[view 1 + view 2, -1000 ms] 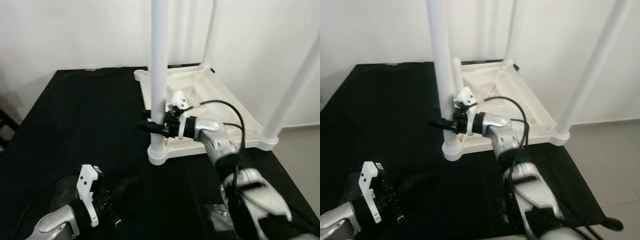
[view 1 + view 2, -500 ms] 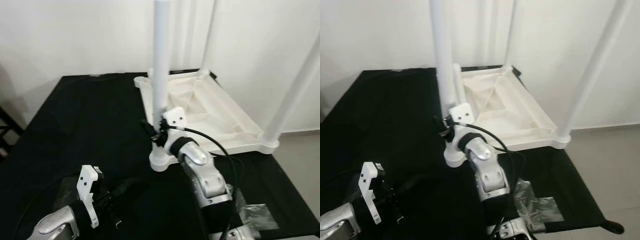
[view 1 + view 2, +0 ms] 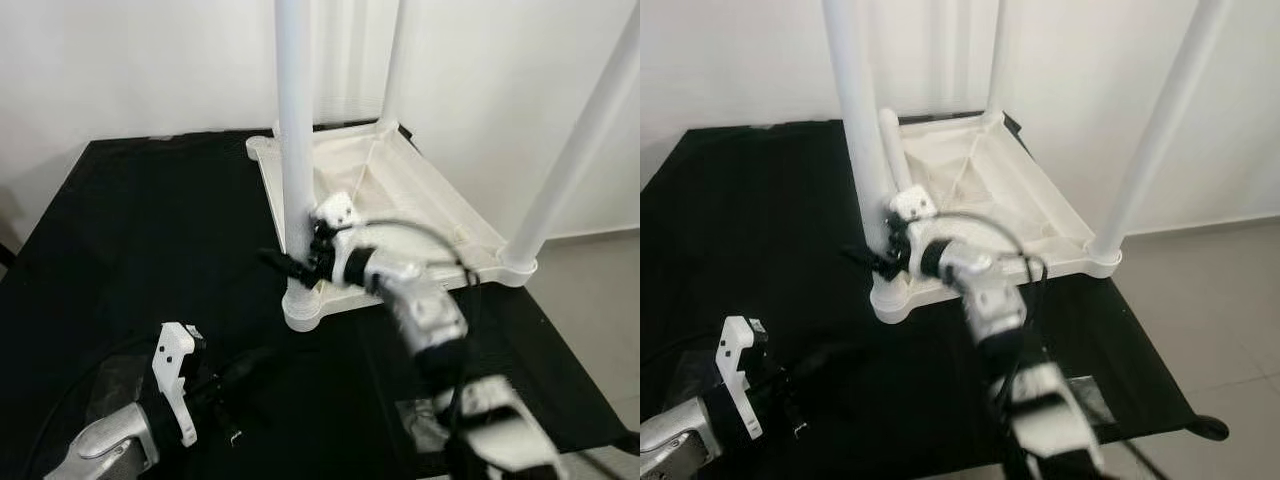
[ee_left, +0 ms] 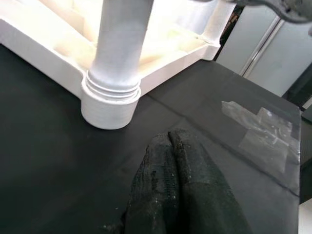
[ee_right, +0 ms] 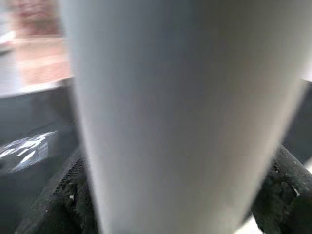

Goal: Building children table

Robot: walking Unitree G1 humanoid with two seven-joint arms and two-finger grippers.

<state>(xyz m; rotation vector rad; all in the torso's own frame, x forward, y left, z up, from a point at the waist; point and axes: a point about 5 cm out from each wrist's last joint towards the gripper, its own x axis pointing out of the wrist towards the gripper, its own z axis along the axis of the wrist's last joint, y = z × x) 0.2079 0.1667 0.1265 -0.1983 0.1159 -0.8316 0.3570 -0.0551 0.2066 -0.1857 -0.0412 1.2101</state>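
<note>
My right pincer grips the near leg, seated in its socket on the upturned tabletop; left pincer closed, empty. Three legs look fitted; the fourth and flipping remain.

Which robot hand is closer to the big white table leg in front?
The right. The right gripper has its fingers around the front leg, low down near its socket. The left gripper, fingers shut, is held apart over the black cloth, nearer the robot than the leg.
</note>
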